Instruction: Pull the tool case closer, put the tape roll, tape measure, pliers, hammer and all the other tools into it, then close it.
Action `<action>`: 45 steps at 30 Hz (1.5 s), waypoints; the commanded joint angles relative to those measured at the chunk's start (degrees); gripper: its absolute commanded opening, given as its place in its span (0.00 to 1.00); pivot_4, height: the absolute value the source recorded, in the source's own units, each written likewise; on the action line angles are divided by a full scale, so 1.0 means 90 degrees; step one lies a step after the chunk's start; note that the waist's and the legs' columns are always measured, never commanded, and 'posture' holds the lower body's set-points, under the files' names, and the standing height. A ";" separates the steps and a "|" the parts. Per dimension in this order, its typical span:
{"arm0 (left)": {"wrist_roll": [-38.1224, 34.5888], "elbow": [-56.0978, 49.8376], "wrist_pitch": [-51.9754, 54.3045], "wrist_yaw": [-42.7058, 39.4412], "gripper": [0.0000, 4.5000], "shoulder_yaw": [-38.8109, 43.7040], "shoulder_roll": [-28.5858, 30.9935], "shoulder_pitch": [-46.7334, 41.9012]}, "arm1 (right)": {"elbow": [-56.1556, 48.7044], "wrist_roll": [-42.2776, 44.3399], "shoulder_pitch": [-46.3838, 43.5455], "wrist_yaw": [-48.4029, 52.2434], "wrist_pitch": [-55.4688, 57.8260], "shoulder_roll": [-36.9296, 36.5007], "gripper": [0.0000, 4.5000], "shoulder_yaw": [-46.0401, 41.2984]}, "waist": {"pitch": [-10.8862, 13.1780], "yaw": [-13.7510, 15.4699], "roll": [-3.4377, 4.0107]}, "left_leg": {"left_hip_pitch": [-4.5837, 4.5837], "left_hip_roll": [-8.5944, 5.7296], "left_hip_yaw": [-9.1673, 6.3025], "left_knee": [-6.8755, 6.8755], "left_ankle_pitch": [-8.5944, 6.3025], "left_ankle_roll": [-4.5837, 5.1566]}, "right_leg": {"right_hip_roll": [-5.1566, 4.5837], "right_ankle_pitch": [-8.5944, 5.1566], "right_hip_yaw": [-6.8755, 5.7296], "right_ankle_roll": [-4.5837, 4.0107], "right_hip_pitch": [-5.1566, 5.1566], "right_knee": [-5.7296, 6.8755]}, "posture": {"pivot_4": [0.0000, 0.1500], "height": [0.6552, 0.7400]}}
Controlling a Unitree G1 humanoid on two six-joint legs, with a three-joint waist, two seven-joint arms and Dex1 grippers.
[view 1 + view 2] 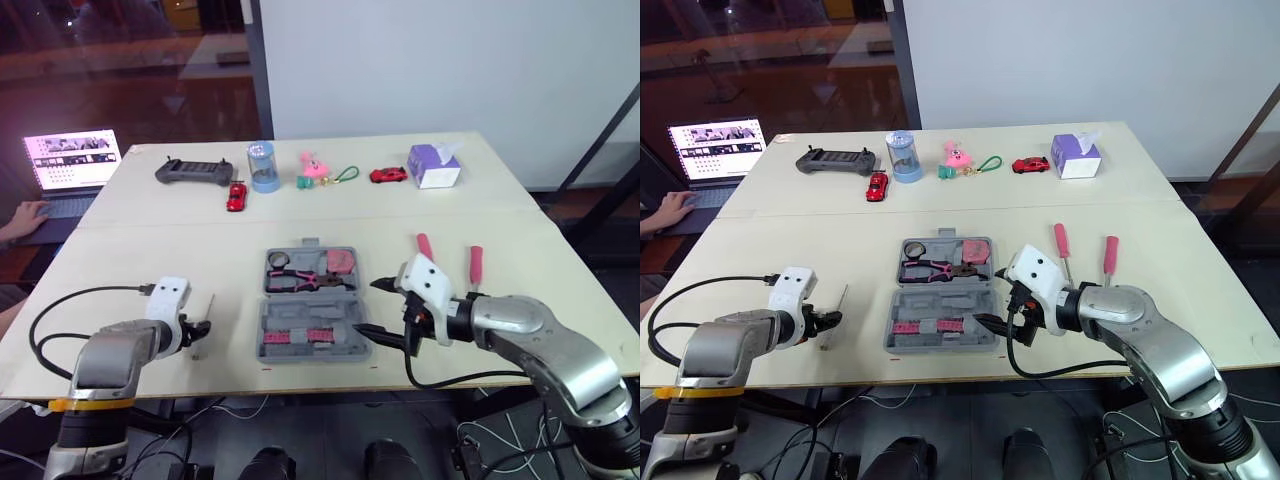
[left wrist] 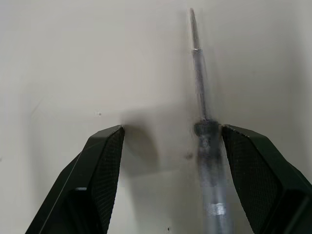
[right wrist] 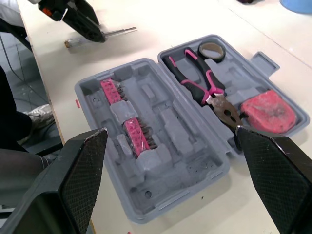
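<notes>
Near the front edge of the table (image 1: 150, 250), in the middle, the grey tool case (image 1: 312, 310) lies open in the head views. Its back half holds the pliers (image 1: 300, 282), the tape roll (image 1: 279, 261) and the pink tape measure (image 1: 343, 263). The right gripper (image 1: 367, 307) hangs at the right side of the case, its fingers spread wide with nothing in them. A pink screwdriver (image 1: 424, 245) and a pink-handled hammer lie behind it, toward the right edge. The left gripper (image 1: 202, 330) is low by the front left corner, at a clear screwdriver (image 1: 207, 318).

From the left wrist, the two fingers (image 2: 105, 161) are open and grip nothing. The clear screwdriver lies flat on the table between them, just beside one finger and well apart from the other.

From the right wrist, the fingers (image 3: 78, 170) stand far apart, and the open case lies past them, in the gap. Pink bits (image 3: 129, 126) sit in the nearer half.
</notes>
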 commanded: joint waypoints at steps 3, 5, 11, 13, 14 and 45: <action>-0.0099 0.0030 -0.0429 0.0269 0.74 -0.0053 -0.0324 0.0201 | -0.0023 0.0093 -0.0238 0.0222 -0.0054 -0.0148 1.00 -0.0107 | -0.0001 0.0046 0.0001 | 0.0001 -0.0001 0.0000 0.0000 0.0000 0.0000 | -0.0001 0.0000 0.0000 0.0000 0.0003 0.0000 | 1.00 1.00; -0.0108 0.0174 -0.0686 0.0295 0.74 -0.0156 -0.0442 0.0152 | 0.0007 0.0096 -0.0268 0.0273 -0.0056 -0.0182 1.00 -0.0108 | -0.0001 0.0098 0.0001 | 0.0004 -0.0001 0.0000 0.0000 0.0000 0.0000 | -0.0001 0.0000 -0.0001 0.0000 0.0008 0.0000 | 1.00 1.00; 0.0007 0.0578 -0.1164 0.0322 0.74 -0.0392 -0.0482 0.0063 | 0.0042 0.0066 -0.0291 0.0362 -0.0063 -0.0212 1.00 -0.0109 | -0.0003 0.0175 0.0004 | 0.0007 -0.0003 -0.0002 0.0001 0.0004 -0.0006 | -0.0003 0.0001 -0.0002 -0.0001 0.0015 -0.0001 | 1.00 1.00; 0.0004 0.0629 -0.1163 0.0370 0.74 -0.0395 -0.0481 0.0080 | 0.0042 0.0068 -0.0317 0.0377 -0.0050 -0.0217 1.00 -0.0118 | -0.0003 0.0168 0.0004 | 0.0008 -0.0003 -0.0002 0.0001 0.0004 -0.0006 | -0.0002 0.0001 -0.0002 0.0000 0.0016 -0.0001 | 1.00 1.00; 0.0029 0.0643 -0.1218 0.0350 0.74 -0.0462 -0.0429 0.0094 | 0.0042 0.0068 -0.0325 0.0384 -0.0047 -0.0222 1.00 -0.0123 | -0.0003 0.0168 0.0004 | 0.0008 -0.0003 -0.0001 0.0001 0.0004 -0.0006 | -0.0002 0.0001 -0.0002 -0.0001 0.0016 -0.0001 | 1.00 1.00; -0.0108 -0.0059 -0.0944 0.0636 0.00 -0.0552 -0.0298 0.0353 | 0.0194 -0.0041 -0.0483 0.0515 -0.0108 -0.0251 1.00 -0.0079 | -0.0003 0.0133 0.0005 | 0.0009 -0.0001 -0.0001 -0.0004 0.0003 -0.0005 | 0.0000 0.0001 -0.0002 -0.0001 0.0014 -0.0006 | 1.00 1.00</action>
